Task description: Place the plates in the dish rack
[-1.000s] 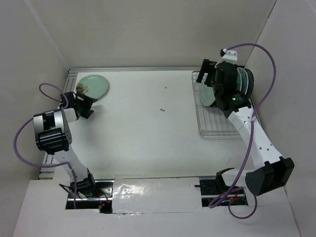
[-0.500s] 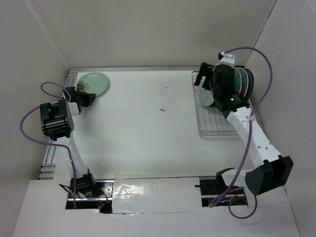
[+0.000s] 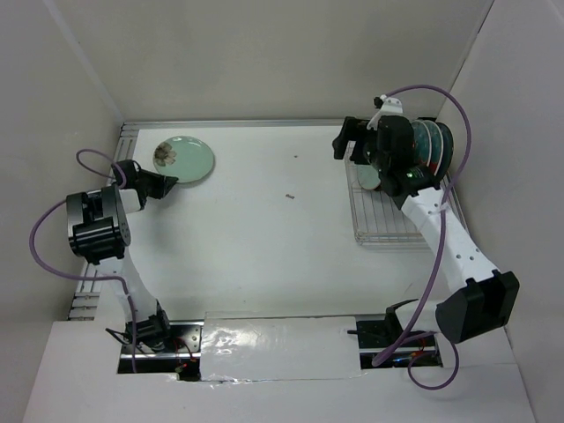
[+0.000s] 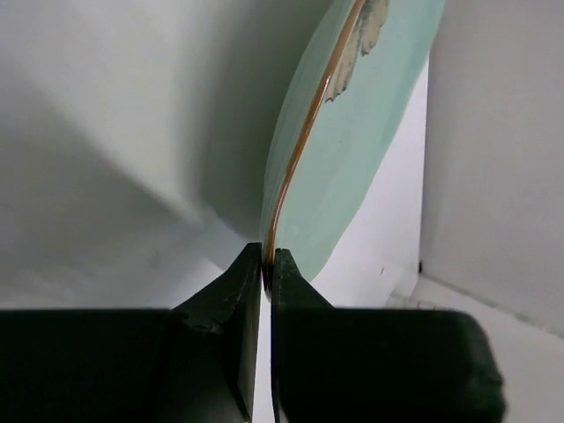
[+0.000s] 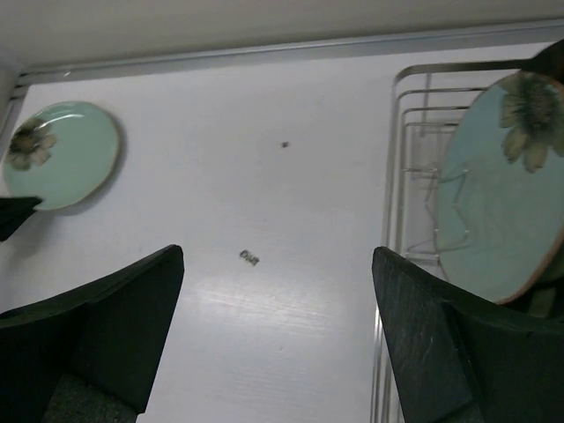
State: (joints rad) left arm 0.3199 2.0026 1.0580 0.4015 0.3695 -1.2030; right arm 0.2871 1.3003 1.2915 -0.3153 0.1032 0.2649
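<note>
A mint-green plate (image 3: 183, 159) with a flower lies at the far left of the table, also seen as the plate (image 5: 63, 154) in the right wrist view. My left gripper (image 3: 167, 182) is shut on its near rim; the left wrist view shows the jaws (image 4: 267, 260) pinching the plate's edge (image 4: 352, 159). The silver wire dish rack (image 3: 388, 220) stands at the right with several plates (image 3: 434, 145) upright in it. A second mint-green flowered plate (image 5: 502, 203) stands at the front of that row. My right gripper (image 3: 351, 144) hangs open and empty just left of the rack (image 5: 410, 115).
A small dark speck (image 3: 289, 196) lies on the white table between the arms, also visible as the speck (image 5: 248, 257) under my right gripper. White walls close in the table on three sides. A metal rail (image 3: 84, 286) runs along the left edge.
My left gripper has closed on the mint-green plate's rim and the plate has shifted right. My right gripper has swung left, away from the plates in the rack.
</note>
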